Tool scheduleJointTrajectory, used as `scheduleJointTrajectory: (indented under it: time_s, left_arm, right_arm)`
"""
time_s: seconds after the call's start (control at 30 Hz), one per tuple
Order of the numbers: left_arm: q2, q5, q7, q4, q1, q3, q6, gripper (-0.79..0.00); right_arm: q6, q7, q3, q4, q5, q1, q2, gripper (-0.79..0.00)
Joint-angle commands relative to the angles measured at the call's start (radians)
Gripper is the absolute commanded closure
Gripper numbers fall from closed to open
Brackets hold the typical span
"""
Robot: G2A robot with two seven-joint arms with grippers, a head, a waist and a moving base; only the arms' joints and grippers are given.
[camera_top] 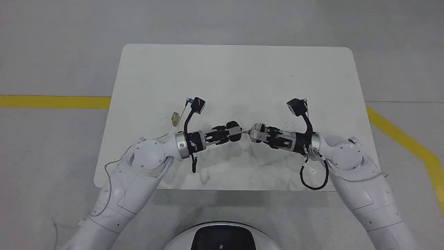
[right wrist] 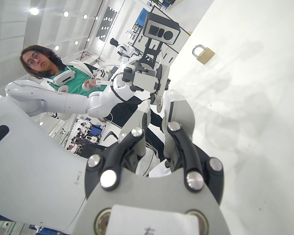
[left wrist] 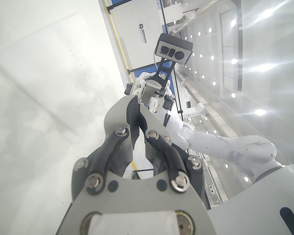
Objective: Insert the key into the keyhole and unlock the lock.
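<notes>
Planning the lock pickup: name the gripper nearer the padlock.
The left gripper: the padlock lies on its arm's side; the right gripper is farther off.

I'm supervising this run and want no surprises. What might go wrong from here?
1. The key seems pinched only at the tips of the shut left gripper, between the fingers of the open right gripper; a mistimed release might drop it.
2. The padlock lies loose on the table, apart from both grippers; pushing the key in would probably slide it.
</notes>
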Motion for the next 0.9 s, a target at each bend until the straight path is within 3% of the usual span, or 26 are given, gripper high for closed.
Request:
scheduleJointTrajectory:
  time_s: [0.0, 0.07, 0.2, 0.4, 0.63, 0.67, 0.7, 0.73, 0.87]
  left_arm:
    - [0.0, 0.001, 0.002, 0.002, -0.002, 0.002, 0.001, 0.0]
    - [0.0, 0.006, 0.004, 0.003, -0.004, 0.004, 0.001, 0.0]
    - [0.0, 0.006, 0.008, 0.006, -0.006, 0.007, -0.001, 0.0]
    - [0.0, 0.001, 0.005, 0.009, -0.012, 0.012, 0.004, 0.0]
    - [0.0, -0.011, 0.001, 0.016, -0.019, 0.016, 0.008, 0.0]
    - [0.0, -0.013, -0.001, 0.017, -0.02, 0.016, 0.014, -0.289]
    - [0.0, -0.012, -0.001, 0.018, -0.022, 0.016, 0.016, -0.727]
    - [0.0, -0.012, -0.001, 0.019, -0.023, 0.016, 0.016, -0.785]
    - [0.001, -0.009, 0.0, 0.02, -0.024, 0.017, 0.016, -0.785]
  right_arm:
    - [-0.001, 0.002, -0.002, 0.002, 0.003, 0.003, 0.0, -0.083]
    - [0.001, 0.005, -0.006, 0.005, 0.004, 0.008, 0.0, -0.071]
    - [0.004, 0.0, -0.013, 0.011, 0.004, 0.014, -0.001, -0.12]
    - [0.006, 0.002, -0.021, 0.017, 0.004, 0.021, -0.001, 0.0]
    - [0.009, -0.003, -0.03, 0.017, 0.006, 0.026, -0.002, 0.0]
    - [0.01, -0.004, -0.032, 0.017, 0.006, 0.027, -0.002, 0.0]
    - [0.011, -0.004, -0.033, 0.017, 0.004, 0.028, -0.002, 0.0]
    - [0.011, -0.005, -0.035, 0.016, 0.003, 0.029, -0.003, 0.0]
    - [0.009, -0.012, -0.039, 0.016, -0.001, 0.031, -0.003, 0.0]
